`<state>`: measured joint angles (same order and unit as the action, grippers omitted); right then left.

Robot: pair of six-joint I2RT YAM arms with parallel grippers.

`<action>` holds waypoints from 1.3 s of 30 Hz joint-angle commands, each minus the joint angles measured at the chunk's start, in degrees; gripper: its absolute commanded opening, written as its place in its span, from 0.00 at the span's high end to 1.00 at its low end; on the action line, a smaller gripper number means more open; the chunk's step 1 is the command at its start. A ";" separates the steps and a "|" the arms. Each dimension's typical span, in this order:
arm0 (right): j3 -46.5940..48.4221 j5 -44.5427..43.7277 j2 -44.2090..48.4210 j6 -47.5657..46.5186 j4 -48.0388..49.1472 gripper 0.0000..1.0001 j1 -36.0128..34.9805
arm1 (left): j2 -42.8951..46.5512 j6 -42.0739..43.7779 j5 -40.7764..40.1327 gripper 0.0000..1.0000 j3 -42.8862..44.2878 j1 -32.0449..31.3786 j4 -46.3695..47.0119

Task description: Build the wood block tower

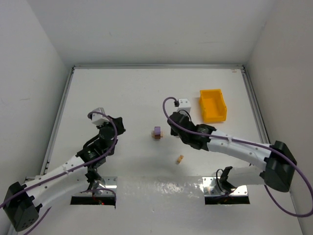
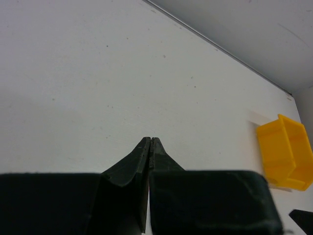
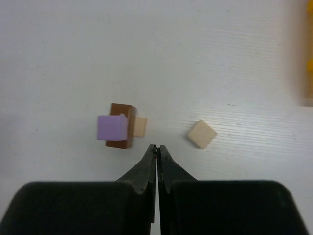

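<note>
Top view: the wood block tower (image 1: 157, 133) stands mid-table (image 1: 122, 88), between the two arms. A loose tan cube (image 1: 180, 158) lies apart from it, nearer the bases. The yellow bin (image 1: 203, 106) sits far right. I see the left gripper (image 1: 119, 125) well left of the tower and the right gripper (image 1: 172, 128) just right of it.

Left wrist: left gripper (image 2: 150, 142) pressed together, nothing pinched, bare table ahead, bin (image 2: 283, 152) at right.

Right wrist: right gripper (image 3: 157, 147) pressed together and empty, tips just short of the tower. A purple cube (image 3: 110, 127) sits on a dark brown cube (image 3: 123, 111), with a pale tan cube (image 3: 141, 127) touching its side. The loose tan cube (image 3: 202, 133) lies nearby.
</note>
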<state>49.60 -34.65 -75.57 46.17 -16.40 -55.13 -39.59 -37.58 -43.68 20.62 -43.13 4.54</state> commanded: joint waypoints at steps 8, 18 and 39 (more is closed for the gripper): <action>-14.43 5.36 6.75 -8.29 4.71 0.85 5.03 | 1.01 4.53 -1.50 1.00 -1.63 -0.55 4.77; -14.71 14.44 1.49 -8.82 12.44 0.47 11.72 | -2.50 6.64 -4.84 1.00 -0.41 -0.55 4.43; -11.11 43.25 -4.06 -43.88 14.21 0.47 21.38 | -3.74 6.82 -5.10 1.00 0.21 -0.55 3.90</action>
<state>36.73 0.62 -80.51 9.39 -3.55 -34.33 -43.31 -31.31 -47.70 19.33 -43.13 6.85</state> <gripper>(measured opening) 0.526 0.003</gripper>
